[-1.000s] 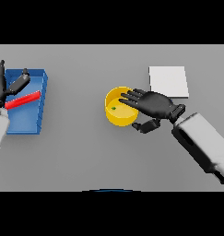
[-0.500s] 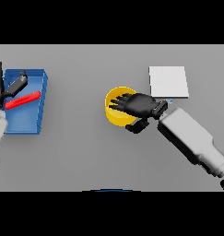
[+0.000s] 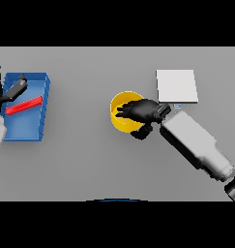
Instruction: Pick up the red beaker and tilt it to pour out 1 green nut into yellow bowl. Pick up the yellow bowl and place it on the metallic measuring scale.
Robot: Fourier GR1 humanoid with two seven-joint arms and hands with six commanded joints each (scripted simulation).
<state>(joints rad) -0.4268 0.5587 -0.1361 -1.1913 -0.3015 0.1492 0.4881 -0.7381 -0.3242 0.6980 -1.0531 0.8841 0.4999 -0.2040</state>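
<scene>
Fingers [image 3: 124, 110] of the right hand [image 3: 142, 110] are draped over the yellow bowl [image 3: 120, 118], reaching in across its rim from the right side, with the thumb curled down around the outside of the bowl's near edge, but it doesn't look like a proper grip on the rim yet. The white and grey forearm runs off toward the lower right corner. The bowl sits upright around the middle of the grey table [image 3: 90, 164], opening facing up, and most of its right half is hidden under the hand, so I can't tell what's inside.

A bit further back and to the right, just beside the wrist, is the metallic measuring scale [image 3: 176, 85], a flat pale square lying apart from the bowl.

Over on the left edge there's a blue tray [image 3: 32, 131]. The red beaker [image 3: 23, 106] lies in it on its side, long axis running on a diagonal, the far end pointing up and to the right toward the tray's right wall. The left hand [image 3: 7, 94] is at the beaker's left end with fingers spread loosely above it; can't tell whether they're actually touching it.
</scene>
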